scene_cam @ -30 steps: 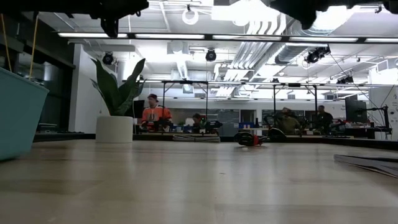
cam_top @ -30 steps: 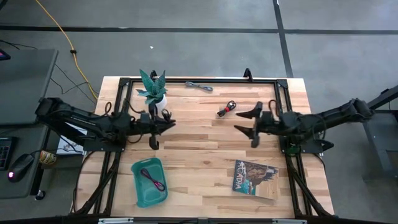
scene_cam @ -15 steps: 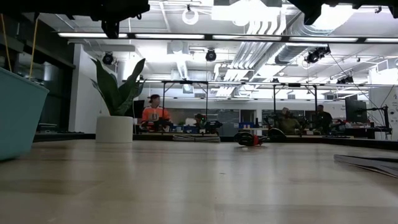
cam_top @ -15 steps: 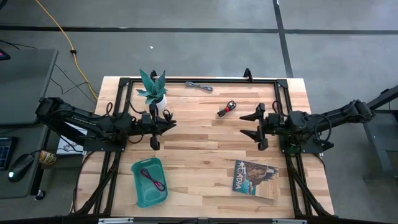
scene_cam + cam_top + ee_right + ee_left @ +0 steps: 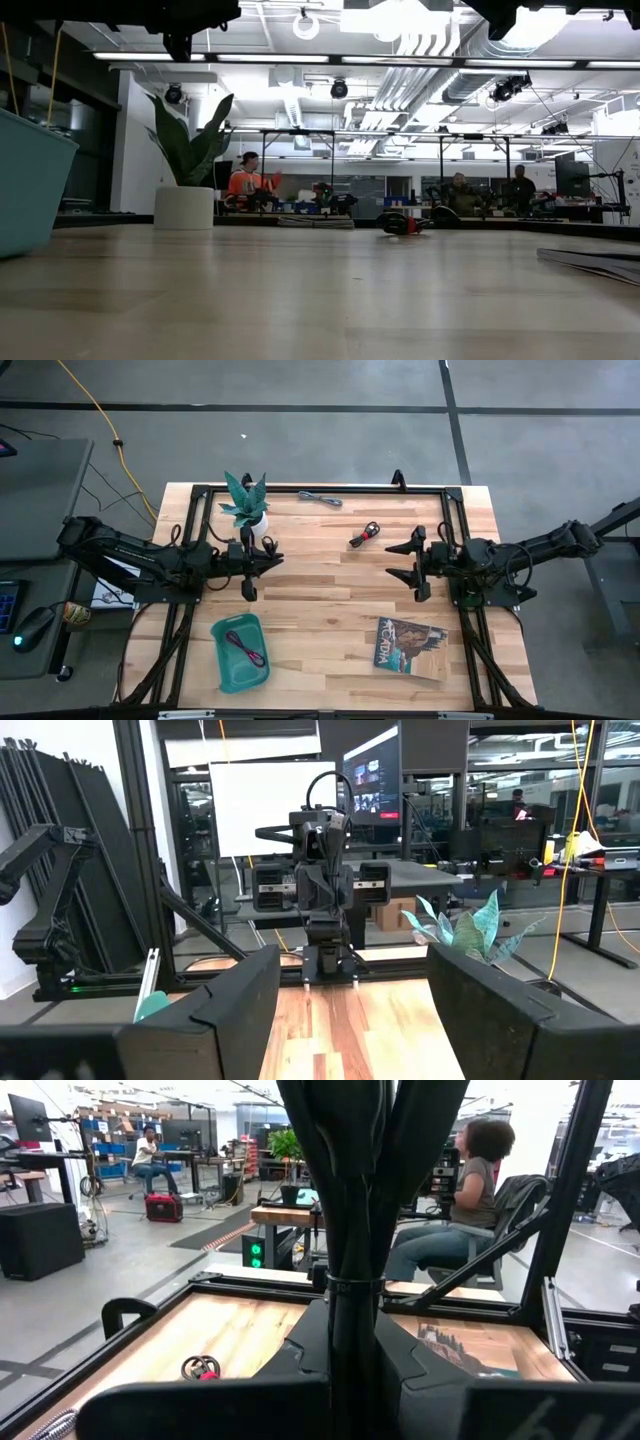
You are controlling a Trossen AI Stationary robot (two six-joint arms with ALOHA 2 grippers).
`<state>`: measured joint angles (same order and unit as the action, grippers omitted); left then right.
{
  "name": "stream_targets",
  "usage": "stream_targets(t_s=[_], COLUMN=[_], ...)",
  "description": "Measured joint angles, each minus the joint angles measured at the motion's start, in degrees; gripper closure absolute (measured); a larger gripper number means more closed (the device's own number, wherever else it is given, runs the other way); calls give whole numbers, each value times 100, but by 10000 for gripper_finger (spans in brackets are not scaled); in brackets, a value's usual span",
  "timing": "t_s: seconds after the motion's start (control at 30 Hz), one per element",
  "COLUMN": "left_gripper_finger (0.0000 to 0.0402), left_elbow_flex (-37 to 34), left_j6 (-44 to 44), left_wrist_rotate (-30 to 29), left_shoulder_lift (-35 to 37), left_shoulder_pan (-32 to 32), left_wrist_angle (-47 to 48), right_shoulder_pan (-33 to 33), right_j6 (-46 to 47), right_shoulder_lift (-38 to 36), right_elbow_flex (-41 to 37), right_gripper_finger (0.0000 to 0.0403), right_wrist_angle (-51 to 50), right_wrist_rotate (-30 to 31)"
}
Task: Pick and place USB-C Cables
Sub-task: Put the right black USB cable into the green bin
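High view — left pincer pressed together, right pincer spread, both arms outstretched, facing.

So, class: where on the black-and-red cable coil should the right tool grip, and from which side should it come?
The black-and-red cable coil lies flat on the table, so coming straight down from above seems best. Close across the bundled middle of the coil, not a loose loop. The right tool, open, is the nearer one.

Overhead, table-level, wrists — (shared table)
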<state>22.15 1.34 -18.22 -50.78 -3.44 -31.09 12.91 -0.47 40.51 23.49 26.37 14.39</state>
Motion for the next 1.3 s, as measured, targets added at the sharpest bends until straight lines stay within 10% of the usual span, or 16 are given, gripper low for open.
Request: stream_targets(t_s=[0.43,0.7,1.0,1.3], left_gripper_finger=[399,399,399,399], left_elbow_flex=[0,289,1323,2530], left_j6=[0,-289,-701,934], left_wrist_rotate=[406,2487,1750,455], left_shoulder_lift=[0,0,-61,-1230], left_shoulder_pan=[3,-353,-1651,-3368], left_wrist_angle=[26,476,2751,5605], right_shoulder_pan=[-4,-4,-7,-15], right_j6=[0,0,0,0], right_shoulder_lift=[2,4,4,4], right_elbow_flex=[0,0,0,0], right_gripper_finger=[159,159,159,159], right_wrist_angle=[-22,-22,-42,-42], right_wrist_rotate=[0,155,254,256])
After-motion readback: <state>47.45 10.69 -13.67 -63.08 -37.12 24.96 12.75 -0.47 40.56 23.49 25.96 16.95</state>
